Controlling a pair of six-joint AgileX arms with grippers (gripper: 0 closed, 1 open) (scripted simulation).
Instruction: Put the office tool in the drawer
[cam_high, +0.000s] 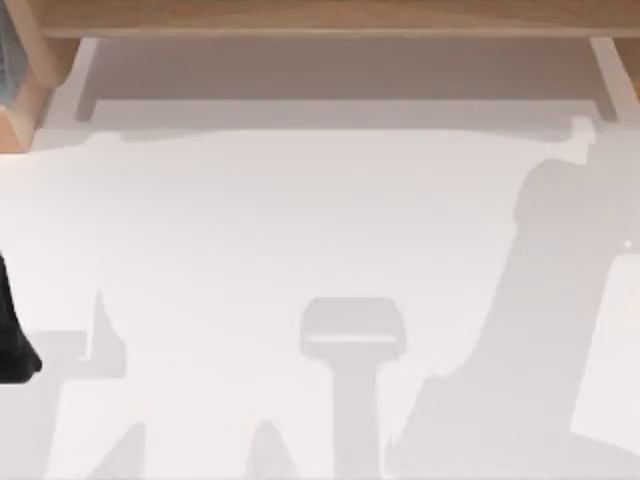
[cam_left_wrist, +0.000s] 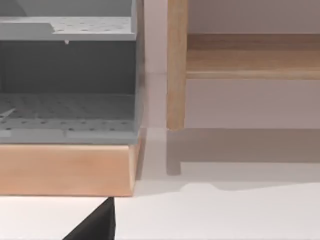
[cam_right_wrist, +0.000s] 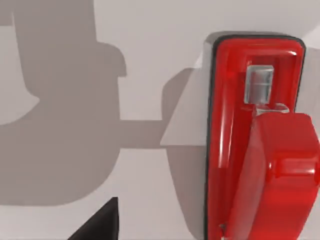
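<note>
Stapler (cam_right_wrist: 257, 145), red and glossy with a thin black base and a silvery plate on its top, lies flat on the white table (cam_right_wrist: 150, 30) in the right wrist view, seen from straight above; no finger touches it and it looks not yet picked up. That downward look suggests my right arm hangs over it to line up a grasp, though whether the right gripper's fingers are apart or together I cannot tell. In the top view no drawer stands pulled out at the far edge of the table, the white table top bare under a wooden board on legs, so I cannot tell whether the drawer is ready to receive the tool. My left arm sits at the table's left side, a dark part of it (cam_high: 12, 340) at the edge of the top view; its wrist camera faces a grey perforated shelf unit (cam_left_wrist: 67, 75) on a wooden plinth (cam_left_wrist: 65, 170) beside a wooden post (cam_left_wrist: 176, 65). Its finger state I cannot tell either. I judge the task barely begun: grasping comes next.
</note>
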